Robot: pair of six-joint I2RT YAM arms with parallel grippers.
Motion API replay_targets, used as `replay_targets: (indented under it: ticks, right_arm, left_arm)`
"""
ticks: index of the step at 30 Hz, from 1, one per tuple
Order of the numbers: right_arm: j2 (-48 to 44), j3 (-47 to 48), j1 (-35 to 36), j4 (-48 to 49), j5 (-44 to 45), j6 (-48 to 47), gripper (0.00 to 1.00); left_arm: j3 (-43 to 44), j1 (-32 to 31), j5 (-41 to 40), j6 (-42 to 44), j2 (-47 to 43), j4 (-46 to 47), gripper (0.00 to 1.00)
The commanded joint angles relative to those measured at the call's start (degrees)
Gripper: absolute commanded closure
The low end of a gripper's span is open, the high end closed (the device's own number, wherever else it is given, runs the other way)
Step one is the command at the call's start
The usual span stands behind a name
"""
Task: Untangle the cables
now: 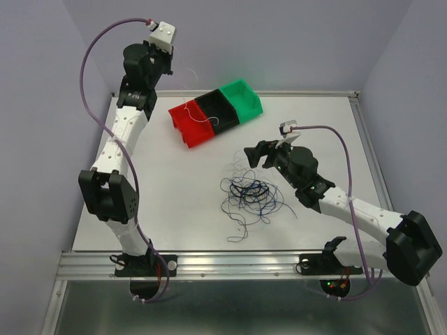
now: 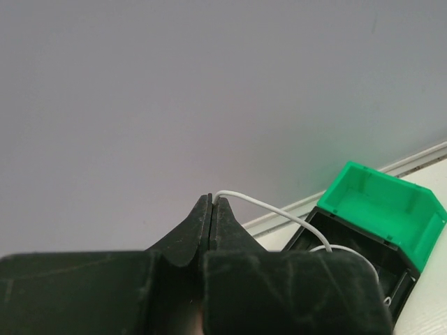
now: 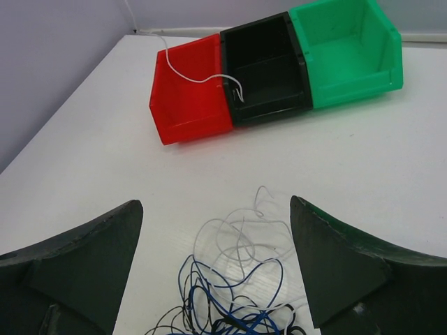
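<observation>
A tangle of thin white, dark blue and black cables (image 1: 250,195) lies mid-table; in the right wrist view it (image 3: 237,293) sits between and just ahead of my fingers. My right gripper (image 1: 257,157) is open and empty, well above the far edge of the tangle (image 3: 215,204). My left gripper (image 1: 167,68) is raised high at the far left, shut on one white cable (image 2: 279,213) pinched at the fingertips (image 2: 212,199). That white cable (image 3: 202,77) hangs down across the red bin (image 3: 188,105) into the black bin (image 3: 265,70).
A red bin (image 1: 190,125), a black bin (image 1: 216,110) and a green bin (image 1: 243,98) stand in a row at the back centre. The table's raised rim (image 1: 307,93) runs along the far side. Purple walls close in behind and on both sides.
</observation>
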Motion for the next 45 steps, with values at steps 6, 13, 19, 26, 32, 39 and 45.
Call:
replay_targets:
  ticks: [6,13,19,26,32,39,45]
  right_arm:
    - [-0.6,-0.2,0.5,1.9,-0.6,0.1,0.09]
    - [-0.7,-0.3,0.4,1.9,-0.6,-0.1,0.09]
    - [-0.5,-0.2,0.4,1.9,-0.9,-0.3,0.09]
    - [-0.4,-0.2,0.4,1.9,-1.2,-0.5,0.09]
    - [-0.5,-0.2,0.4,1.9,-1.8,-0.6,0.09]
    - [-0.5,-0.2,0.4,1.9,-2.4,-0.7,0.09]
    - [-0.7,-0.3,0.4,1.9,-3.0,-0.6,0.09]
  left_arm:
    - [2.4,5.0,5.0,-2.4,-2.2,3.6,1.00]
    - [3.5,5.9,5.2,-3.0,-3.2,3.2,1.00]
    - [8.8,6.0,4.4,-3.3,-2.7,0.7,1.00]
    - [14.8,6.2,5.0,-4.0,-2.7,-0.6,1.00]
    - [18.4,6.2,5.8,-4.4,-1.4,-1.6,1.00]
    - [14.8,6.2,5.8,-3.5,-1.0,-0.4,1.00]
    - [10.1,6.2,6.9,-3.6,-1.5,1.1,1.00]
